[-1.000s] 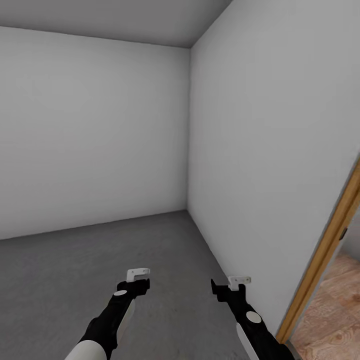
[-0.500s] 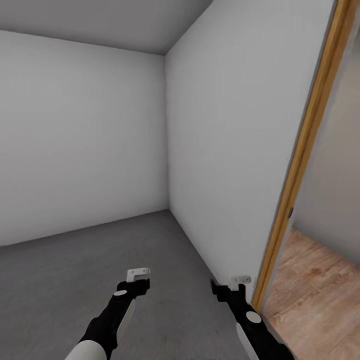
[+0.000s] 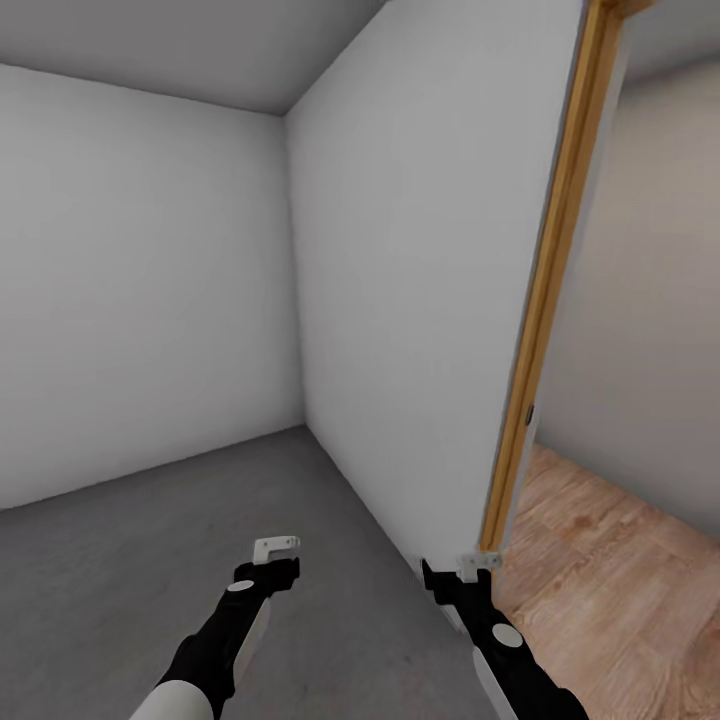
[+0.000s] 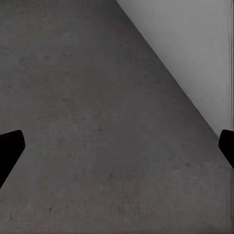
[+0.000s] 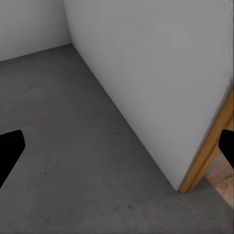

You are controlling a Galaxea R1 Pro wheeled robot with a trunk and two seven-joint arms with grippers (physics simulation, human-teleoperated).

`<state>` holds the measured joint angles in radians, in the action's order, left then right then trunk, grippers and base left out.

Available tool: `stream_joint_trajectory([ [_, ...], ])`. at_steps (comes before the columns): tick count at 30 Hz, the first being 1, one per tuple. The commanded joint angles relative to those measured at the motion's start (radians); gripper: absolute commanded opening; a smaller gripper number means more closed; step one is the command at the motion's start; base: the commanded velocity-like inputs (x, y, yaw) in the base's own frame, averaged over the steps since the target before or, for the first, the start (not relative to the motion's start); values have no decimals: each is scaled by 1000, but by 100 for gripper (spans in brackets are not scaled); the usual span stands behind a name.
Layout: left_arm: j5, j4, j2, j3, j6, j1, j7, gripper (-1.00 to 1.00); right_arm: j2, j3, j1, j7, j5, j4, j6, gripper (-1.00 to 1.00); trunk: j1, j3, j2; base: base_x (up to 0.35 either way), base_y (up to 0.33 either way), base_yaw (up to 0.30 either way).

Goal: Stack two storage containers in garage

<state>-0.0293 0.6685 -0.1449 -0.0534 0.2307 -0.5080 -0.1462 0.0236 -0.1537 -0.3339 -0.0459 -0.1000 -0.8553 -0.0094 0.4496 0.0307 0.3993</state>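
Here, both arms' jaws wide and empty above the grey floor point(image 3: 120, 560)

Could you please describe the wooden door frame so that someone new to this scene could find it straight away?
Start at the white wall running away from the robot on the right, above the grey concrete floor. Follow that wall to its near end: the door frame is the tall strip capping it. It is the only honey-coloured upright, with pale plank flooring beyond it.
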Motion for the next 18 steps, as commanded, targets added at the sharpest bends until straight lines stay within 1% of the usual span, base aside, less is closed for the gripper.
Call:
stream_joint_trajectory([
  [1, -3, 2, -1, -3, 6, 0, 0, 100, -1, -3, 0, -5, -10, 0, -1, 100, 0, 1, 1, 0, 0, -243],
  [18, -3, 2, -1, -3, 6, 0, 0, 100, 0, -4, 0, -5, -10, 0, -1, 100, 0, 20, 1, 0, 0, -200],
])
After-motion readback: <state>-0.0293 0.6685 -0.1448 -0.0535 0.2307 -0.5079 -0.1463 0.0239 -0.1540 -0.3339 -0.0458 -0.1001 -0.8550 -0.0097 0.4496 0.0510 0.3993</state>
